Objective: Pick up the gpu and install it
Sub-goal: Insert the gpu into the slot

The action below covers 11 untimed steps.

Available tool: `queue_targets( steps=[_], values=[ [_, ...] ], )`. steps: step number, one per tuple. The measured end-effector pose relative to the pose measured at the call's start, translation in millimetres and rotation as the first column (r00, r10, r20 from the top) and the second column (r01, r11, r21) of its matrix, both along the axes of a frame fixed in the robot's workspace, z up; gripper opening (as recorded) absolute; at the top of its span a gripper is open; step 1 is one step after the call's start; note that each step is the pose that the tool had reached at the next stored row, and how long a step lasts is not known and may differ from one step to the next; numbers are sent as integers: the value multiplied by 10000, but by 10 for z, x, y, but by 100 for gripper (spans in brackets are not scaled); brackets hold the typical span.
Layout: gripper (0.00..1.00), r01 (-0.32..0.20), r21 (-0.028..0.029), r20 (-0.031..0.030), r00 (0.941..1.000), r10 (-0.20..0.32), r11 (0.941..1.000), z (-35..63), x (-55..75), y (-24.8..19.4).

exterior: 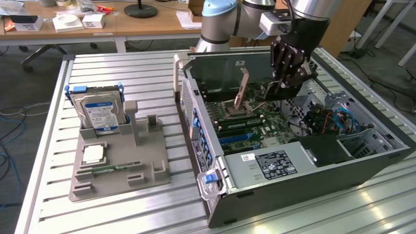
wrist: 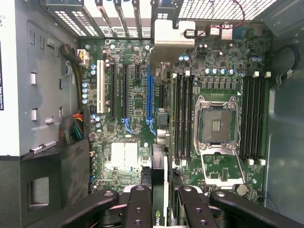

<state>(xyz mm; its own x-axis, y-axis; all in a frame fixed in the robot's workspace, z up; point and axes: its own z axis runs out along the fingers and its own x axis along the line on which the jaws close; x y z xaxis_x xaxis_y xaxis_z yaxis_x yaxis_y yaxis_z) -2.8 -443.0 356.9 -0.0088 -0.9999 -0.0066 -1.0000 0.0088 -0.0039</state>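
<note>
My gripper (wrist: 161, 202) is shut on the gpu (wrist: 160, 156), which I see edge-on as a thin dark card running between the two black fingers (wrist: 137, 206). Its metal end bracket (wrist: 173, 40) points at the case's rear slot covers. The card sits over the motherboard (wrist: 128, 156), between a blue expansion slot (wrist: 149, 95) and the memory slots (wrist: 183, 118). I cannot tell whether its lower edge touches a slot. In the exterior view the gripper (exterior: 285, 90) reaches down into the open computer case (exterior: 305, 165), and its black body hides most of the card.
An open, empty CPU socket (wrist: 216, 126) lies beside the memory slots. Power cables (wrist: 76, 126) bunch near the dark supply housing (wrist: 45, 185). On the slatted table, a grey holder (exterior: 120, 165) carries a silver hard drive (exterior: 101, 114), a chip (exterior: 94, 155) and a memory stick (exterior: 110, 169).
</note>
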Motion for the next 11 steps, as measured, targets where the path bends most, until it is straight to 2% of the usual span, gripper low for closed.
queue_targets(
  steps=[11],
  values=[
    [26,0,1,0,10000,0,10000,-28,0,0]
  ],
)
